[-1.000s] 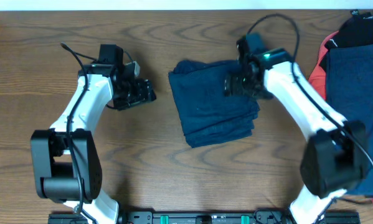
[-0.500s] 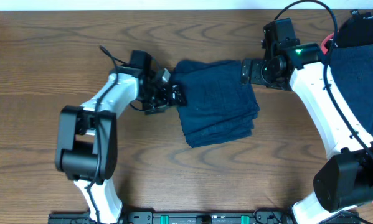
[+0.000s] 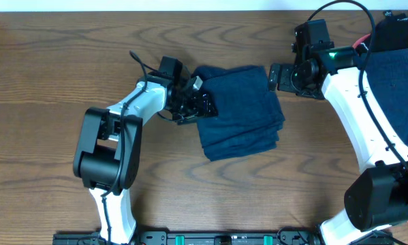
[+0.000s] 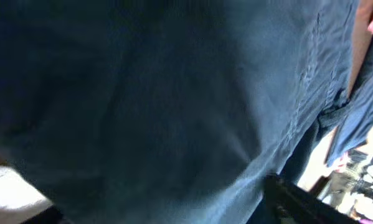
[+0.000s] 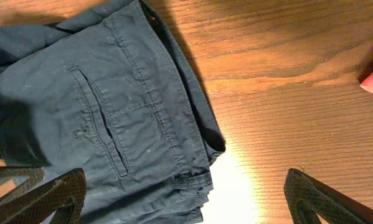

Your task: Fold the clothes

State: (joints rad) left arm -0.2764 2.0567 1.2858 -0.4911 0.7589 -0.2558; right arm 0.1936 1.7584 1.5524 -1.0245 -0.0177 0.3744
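Navy garment (image 3: 239, 112) folded; left gripper (image 3: 202, 105) at its left edge, grip hidden by cloth, cannot tell; right gripper (image 3: 278, 76) spread wide, empty, over top-right corner.

On my overhead feed the bench (image 3: 40, 156) fills almost the whole picture. It is dark brown wood, and its grain runs from the left edge to the right edge in long wavy bands, with a few oval whorls toward the far edge. Beyond the far edge I see only a thin pale strip (image 3: 156, 5), and I cannot tell whether it is wall or floor. At the middle of the near edge sits a black rail (image 3: 224, 239) with small green parts. The light falls evenly over the top. On my right wrist feed the wood looks warmer, an orange-brown, with a bright patch of glare (image 5: 236, 186) on it.
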